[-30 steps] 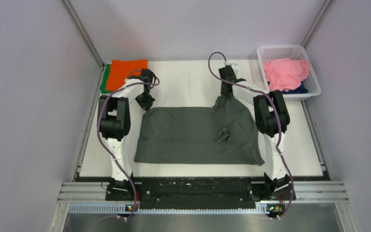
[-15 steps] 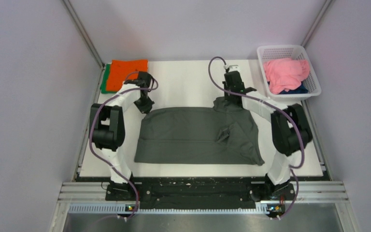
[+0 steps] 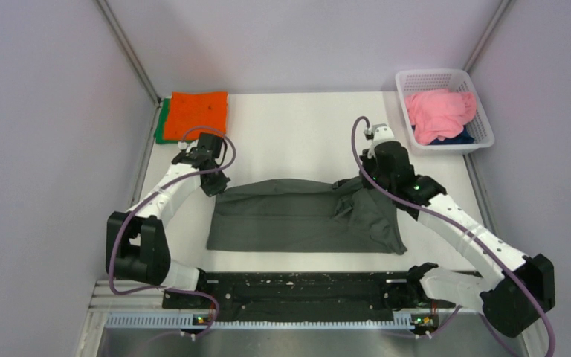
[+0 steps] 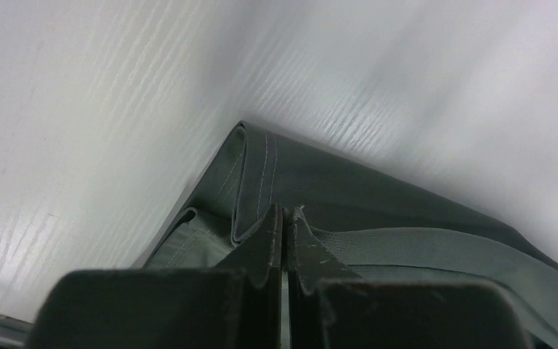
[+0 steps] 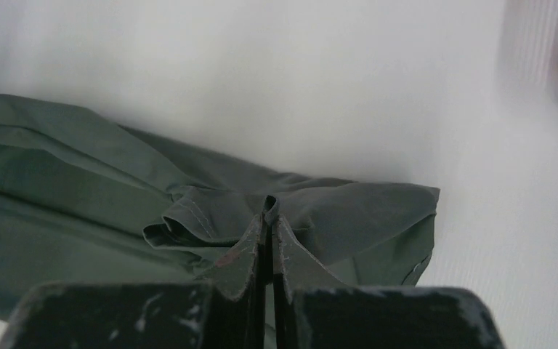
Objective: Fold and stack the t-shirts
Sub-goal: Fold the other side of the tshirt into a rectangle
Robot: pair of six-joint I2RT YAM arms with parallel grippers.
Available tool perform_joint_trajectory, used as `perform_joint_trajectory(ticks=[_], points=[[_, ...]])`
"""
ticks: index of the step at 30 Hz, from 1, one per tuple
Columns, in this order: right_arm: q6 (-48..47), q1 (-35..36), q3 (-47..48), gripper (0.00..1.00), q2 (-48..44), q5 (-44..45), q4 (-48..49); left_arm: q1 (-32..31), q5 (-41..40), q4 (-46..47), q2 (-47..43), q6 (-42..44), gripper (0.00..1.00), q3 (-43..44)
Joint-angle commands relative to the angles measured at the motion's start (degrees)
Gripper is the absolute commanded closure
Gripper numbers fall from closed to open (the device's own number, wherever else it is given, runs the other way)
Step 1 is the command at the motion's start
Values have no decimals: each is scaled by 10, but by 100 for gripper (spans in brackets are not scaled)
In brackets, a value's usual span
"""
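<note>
A dark grey t-shirt (image 3: 297,217) lies spread across the middle of the white table. My left gripper (image 3: 215,183) is shut on its far left corner; the left wrist view shows the jaws (image 4: 285,218) pinched on a folded hem of the grey shirt (image 4: 378,203). My right gripper (image 3: 372,184) is shut on the far right part, where the cloth is bunched; the right wrist view shows a pinch of grey cloth (image 5: 320,211) between the jaws (image 5: 269,214). A folded orange shirt (image 3: 200,109) lies on a green one (image 3: 163,123) at the far left corner.
A white lattice basket (image 3: 446,80) at the far right corner holds a crumpled pink shirt (image 3: 439,110) over a navy one (image 3: 461,137). The table's near edge meets a black rail (image 3: 297,286). Grey walls stand on both sides.
Both grippers have pulled the far edge of the grey shirt toward the near side, so the far part now folds over the near part. Both arms have moved higher.
</note>
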Motion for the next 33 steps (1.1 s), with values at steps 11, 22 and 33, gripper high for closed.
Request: perform_joint_trajectory(ticks=[11, 22, 33], points=[[151, 50, -123, 63, -82, -54, -172, 0, -16, 31, -36, 20, 89, -68], [177, 54, -85, 10, -149, -70, -192, 1, -68, -51, -108, -15, 39, -73], [274, 46, -154, 1, -65, -60, -45, -21, 209, 136, -64, 25, 17, -61]])
